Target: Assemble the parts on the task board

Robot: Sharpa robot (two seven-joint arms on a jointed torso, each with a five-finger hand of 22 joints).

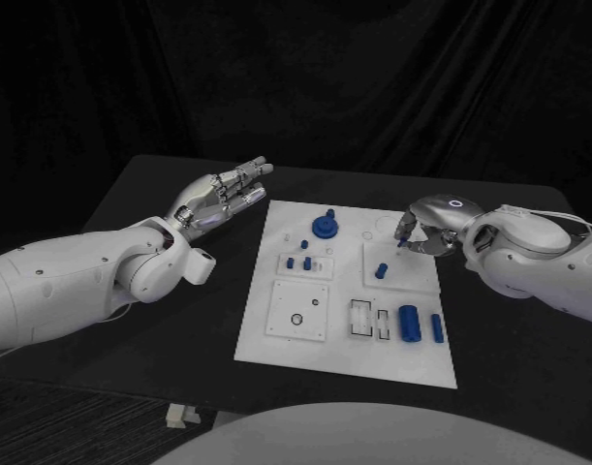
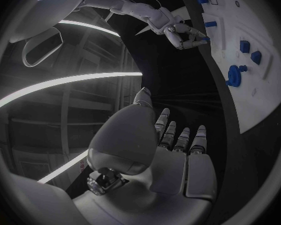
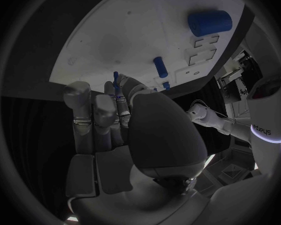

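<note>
Nearest the robot, the white task board [image 1: 296, 339] is lying in the middle of the black table [image 1: 128, 329], and at its near right end a fat blue cylinder [image 1: 409, 323] is lying just beside a slimmer blue bar [image 1: 437, 328], both next to the slotted cut-outs [image 1: 362, 319]. Toward the middle of the board, small blue pegs [image 1: 298, 263] are standing in their seats, with another small blue part [image 1: 384, 270] sitting just behind them. Over the board's far right edge the right hand [image 1: 424, 235] is hovering with its fingers curled in, pinching a thin blue pin [image 3: 116, 78] between the fingertips [image 3: 123, 101]; the pin is sticking out above the white plate, near a short blue peg [image 3: 160, 66] lying on it. At the board's far end a blue geared piece [image 1: 325, 226] is lying flat. The left hand [image 1: 223, 199] is hanging just off the board's far left corner, released, its fingers stretched out and holding nothing, well apart from the geared piece
</note>
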